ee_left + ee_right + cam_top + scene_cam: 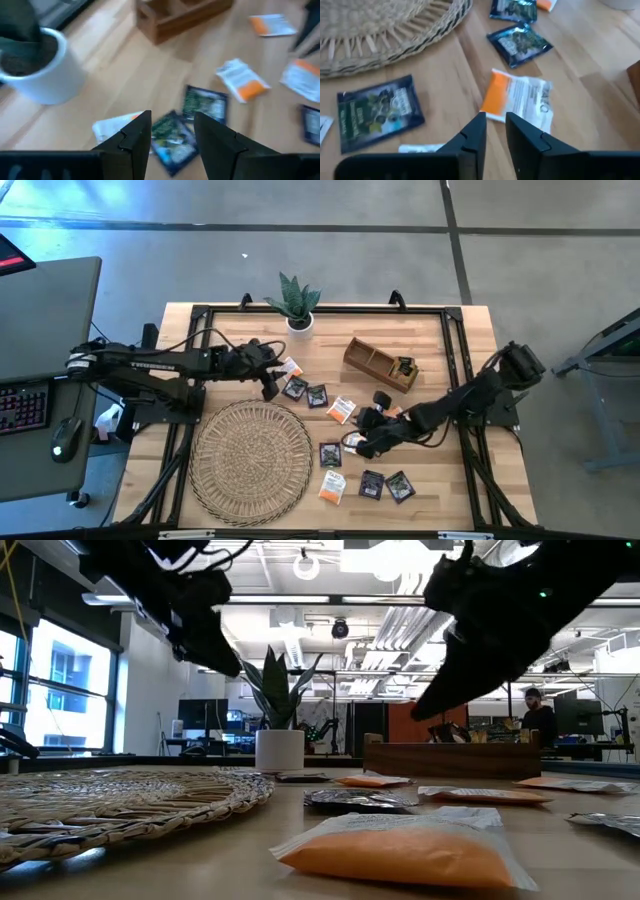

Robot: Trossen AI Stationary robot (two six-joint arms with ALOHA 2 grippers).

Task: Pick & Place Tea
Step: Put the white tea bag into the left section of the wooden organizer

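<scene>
High view shows the left gripper (272, 385) hovering over the table near the dark sachets (305, 391) that lie just beside the woven mat (250, 450); its own wrist view shows the fingers (135, 135) parted with nothing between them, a dark green sachet (172, 137) on the wood beneath the gap. The right gripper (362, 442) hangs above the middle of the table, and its wrist view shows the fingers (472, 135) a narrow way apart and empty, aimed at an orange-and-white sachet (520, 102) that lies flat just past the tips. Outward from there the tea is scattered loose over the table: an orange-and-white one (342, 410) between the two arms, a dark one (330, 454) at the mat's edge, and a small cluster (370, 485) of orange and dark ones near the front. The wooden tray (380, 363) sits toward the back, near the potted plant (298, 302) (something dark shows at its right end, perhaps one sachet, though I cannot tell for sure). By my reading the job is barely begun: nearly all the sachets are unplaced, and neither arm holds one.
</scene>
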